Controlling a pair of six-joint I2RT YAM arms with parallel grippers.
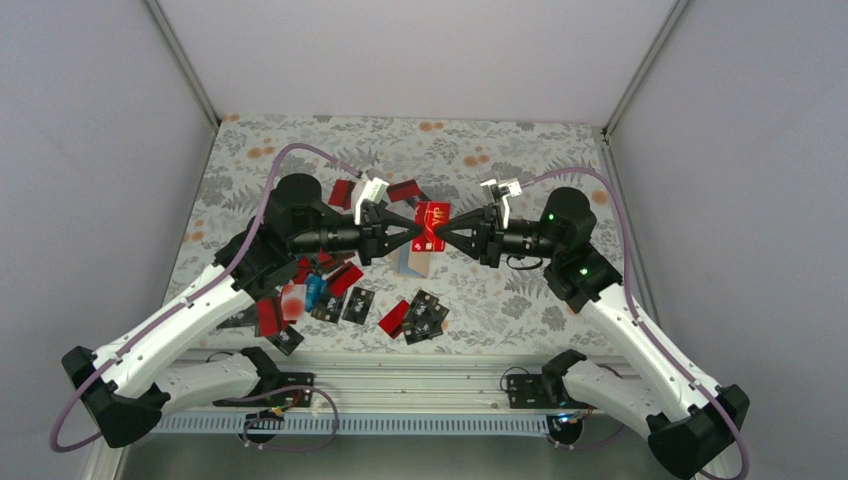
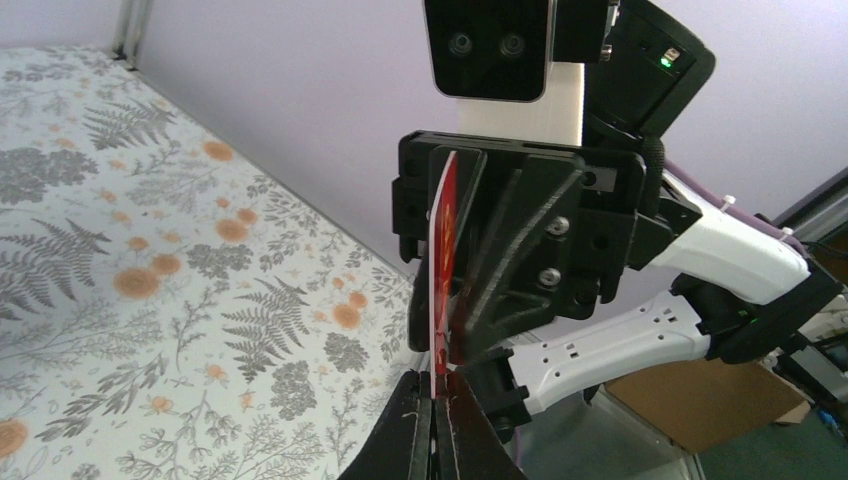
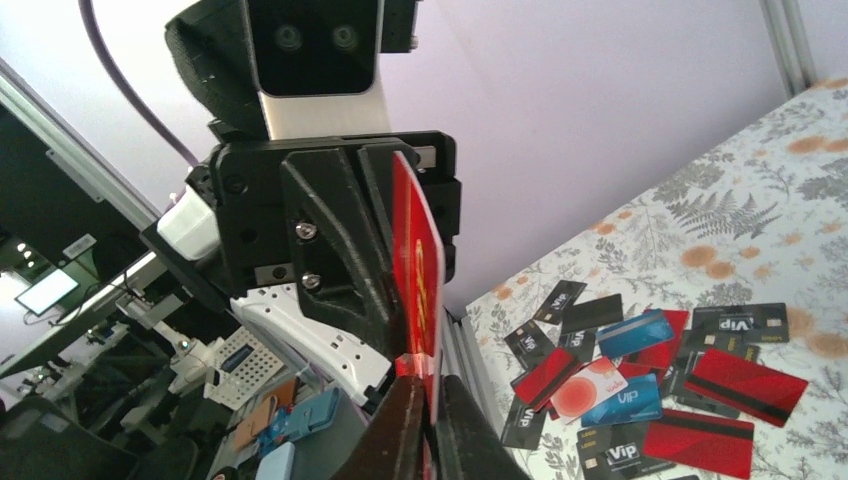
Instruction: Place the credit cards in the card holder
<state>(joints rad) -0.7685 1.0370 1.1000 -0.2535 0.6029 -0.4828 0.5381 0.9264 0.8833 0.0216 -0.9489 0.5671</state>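
Two pincers are gripping one item between them above the floral desk. Loose credit cards, red, black and blue, are lying scattered at left-centre towards the near edge. Left pincer is pinching the left edge of a red card, jaws pressing onto it, and the card is hanging clear of the desk. The card holder is lying just under that card, partly hidden. Right pincer is pinching the same card's right edge.
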